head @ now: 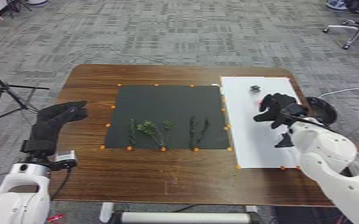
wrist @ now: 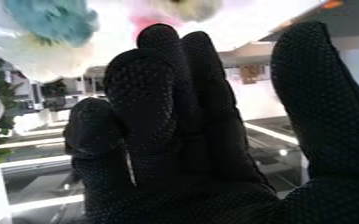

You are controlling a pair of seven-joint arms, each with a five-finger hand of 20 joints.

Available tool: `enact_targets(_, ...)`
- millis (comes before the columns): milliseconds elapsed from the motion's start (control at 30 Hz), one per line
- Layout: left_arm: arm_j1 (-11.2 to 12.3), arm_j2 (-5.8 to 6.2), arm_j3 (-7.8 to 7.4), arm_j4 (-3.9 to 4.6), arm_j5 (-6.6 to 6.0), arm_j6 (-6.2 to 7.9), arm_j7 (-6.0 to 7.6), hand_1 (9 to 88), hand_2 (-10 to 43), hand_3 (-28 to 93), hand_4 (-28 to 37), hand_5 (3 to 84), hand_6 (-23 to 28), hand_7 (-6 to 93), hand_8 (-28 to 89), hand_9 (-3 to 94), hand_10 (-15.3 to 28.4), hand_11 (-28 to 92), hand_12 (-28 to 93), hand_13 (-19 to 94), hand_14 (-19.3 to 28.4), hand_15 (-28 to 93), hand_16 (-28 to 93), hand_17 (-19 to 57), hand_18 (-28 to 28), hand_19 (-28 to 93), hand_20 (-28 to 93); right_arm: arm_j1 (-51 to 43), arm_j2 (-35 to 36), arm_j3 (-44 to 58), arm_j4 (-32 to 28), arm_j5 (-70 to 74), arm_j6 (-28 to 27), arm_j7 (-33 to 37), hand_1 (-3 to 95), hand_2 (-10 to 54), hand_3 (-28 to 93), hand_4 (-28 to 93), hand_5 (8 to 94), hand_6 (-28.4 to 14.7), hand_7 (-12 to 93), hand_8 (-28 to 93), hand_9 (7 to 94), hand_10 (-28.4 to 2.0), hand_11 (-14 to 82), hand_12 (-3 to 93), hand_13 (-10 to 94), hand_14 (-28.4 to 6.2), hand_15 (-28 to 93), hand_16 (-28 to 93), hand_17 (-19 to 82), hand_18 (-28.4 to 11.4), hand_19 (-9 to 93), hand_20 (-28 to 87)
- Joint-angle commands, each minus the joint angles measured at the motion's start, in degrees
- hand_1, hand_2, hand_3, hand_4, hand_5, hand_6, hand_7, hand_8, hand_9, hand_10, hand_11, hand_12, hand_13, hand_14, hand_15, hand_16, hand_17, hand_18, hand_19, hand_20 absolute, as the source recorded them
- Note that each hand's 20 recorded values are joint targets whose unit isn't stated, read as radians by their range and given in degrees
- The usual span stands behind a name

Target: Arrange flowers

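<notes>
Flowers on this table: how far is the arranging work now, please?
Probably early. Green sprigs already lie on the dark mat. The right hand, over the white sheet, is open and seems to hold nothing. Near it, the teal flower and cream flower likely remain to be placed. The left hand is beside the mat.

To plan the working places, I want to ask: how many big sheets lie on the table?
2: a dark sheet in the middle, with green sprigs, and a white sheet at the right, partly covered by the right hand.
</notes>
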Motion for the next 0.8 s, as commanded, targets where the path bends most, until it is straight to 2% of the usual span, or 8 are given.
enact_targets(33,0.22,-0.66,0.11,-0.39,0.64,-0.57,-0.04,32.2,-0.9,66,-22.0,54.0,2.1,15.9,-7,52.7,14.7,26,15,43,19.3,34,0,9.4,14.6,19,23,0.75,-1.79,-0.67,3.07,-2.49,-0.94,0.85,36.5,-9.5,64,-11,64.7,-4.6,15,-4,69.3,-15.8,26.2,29.2,76,-8.9,58,35,47,-18.8,86,52)
enact_targets(200,0.49,-0.92,-0.11,-0.5,0.61,-0.6,0.02,32.3,-0.8,65,-22.1,54.0,2.1,15.8,-7,52.7,14.7,26,15,43,19.2,34,1,9.5,14.6,19,23,0.06,-1.89,-1.36,4.12,-3.48,0.31,1.54,44.9,-9.5,64,-13,65.2,-4.8,15,-4,69.8,-15.2,26.0,28.6,77,-8.2,58,35,47,-18.1,86,52)
enact_targets(267,0.6,-0.9,-0.24,-0.58,0.62,-0.52,-0.03,32.3,-0.8,65,-22.0,54.0,2.0,15.8,-7,52.7,14.7,26,15,43,19.2,34,1,9.5,14.6,19,23,-0.22,-1.78,-1.64,4.29,-3.84,1.72,1.43,53.4,-9.5,59,-14,65.6,-4.7,15,-4,72.9,-12.7,18.1,38.7,78,-7.1,57,35,49,-17.2,85,53)
enact_targets(367,0.87,-0.73,-0.56,-0.5,0.59,-0.51,-0.05,32.4,-0.8,65,-22.1,53.9,2.0,16.0,-7,52.7,14.7,26,15,43,19.2,34,1,9.6,14.6,19,23,-0.01,-1.22,-2.94,5.06,-4.43,6.99,0.79,62.1,-9.5,53,-13,68.0,-4.5,14,13,78.5,-10.5,10.5,44.9,80,-5.6,56,35,51,-15.9,85,53)
enact_targets(567,2.17,-0.09,-3.5,-0.24,0.4,0.41,0.16,32.4,-0.8,65,-22.0,54.0,2.1,15.9,-7,52.7,14.7,26,15,43,19.3,33,0,9.9,14.4,18,23,3.7,0.88,-5.94,4.21,-2.71,14.81,-2.14,65.9,-9.5,55,-13,76.1,-2.5,17,15,85.0,-9.4,10.7,45.2,85,-3.8,54,35,56,-14.1,86,53)
enact_targets(667,2.96,0.08,-5.17,0.2,-2.18,2.45,0.66,30.0,1.6,65,-24.1,54.0,2.1,15.9,-7,52.7,14.9,26,15,43,19.1,31,0,10.4,13.9,16,22,7.61,1.55,-8.45,2.23,-0.18,15.78,-4.18,65.4,-9.5,56,-13,77.1,-2.3,17,14,85.8,-9.4,10.6,45.4,86,-3.3,53,36,57,-13.8,87,52)
enact_targets(733,3.05,-0.18,-5.72,0.98,-3.64,4.71,1.51,24.7,9.1,67,-28.0,54.5,2.1,15.7,-7,53.1,15.1,25,15,43,18.8,29,0,10.5,13.5,14,21,11.13,1.76,-11.03,0.92,0.94,15.49,-5.26,65.1,-9.5,57,-12,77.3,-2.2,18,14,85.9,-9.3,10.6,45.5,87,-3.1,53,36,57,-13.6,87,52)
enact_targets(800,3.6,-0.33,-5.94,1.43,-6.65,8.02,2.26,22.2,17.4,64,-28.2,55.8,1.9,15.8,-7,54.0,15.3,25,14,43,18.7,28,0,10.6,12.9,13,20,14.91,1.13,-13.89,-0.41,3.49,13.9,-6.43,64.9,-9.5,57,-12,77.4,-2.1,18,14,86.1,-9.3,10.5,45.5,87,-3.0,53,37,57,-13.7,87,52)
